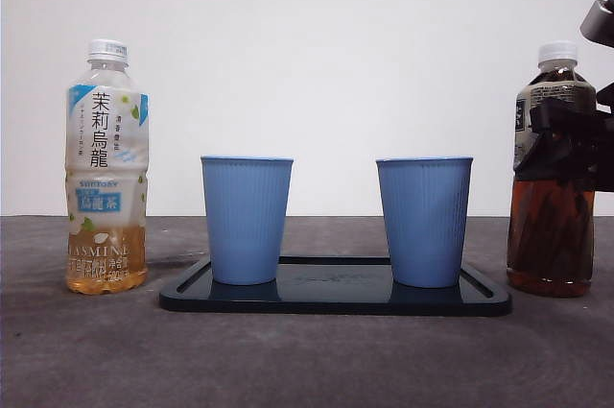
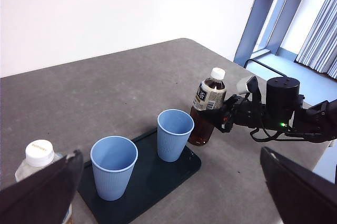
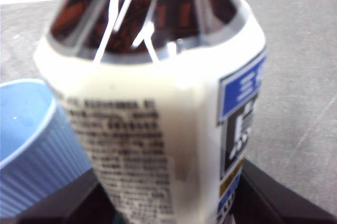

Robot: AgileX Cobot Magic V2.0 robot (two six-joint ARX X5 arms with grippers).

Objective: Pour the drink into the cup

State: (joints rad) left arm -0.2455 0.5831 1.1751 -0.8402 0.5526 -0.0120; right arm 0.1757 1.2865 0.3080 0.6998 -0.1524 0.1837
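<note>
- Two bottles, two blue cups; dark tea bottle (image 1: 551, 206) stood upright on the table just off the tray's (image 1: 336, 300) right end, white cap (image 1: 557, 51) still on.
- Right gripper (image 1: 568, 144) at the label band, jaws either side of the bottle; whether clamped or merely close, could not tell.
- Left gripper (image 2: 168, 192) spread wide, well apart from everything, waiting.
- Nearly full by the look: judged heavy, liable to slosh; thin plastic wall, likely to dent under a hard squeeze.
- Label likely slick; a grip at the label band near mid-body seemed soundest.
- Near cup (image 1: 424, 221) on the tray's right end, light, easily tipped.
- Cap needed removing before any pour.
</note>
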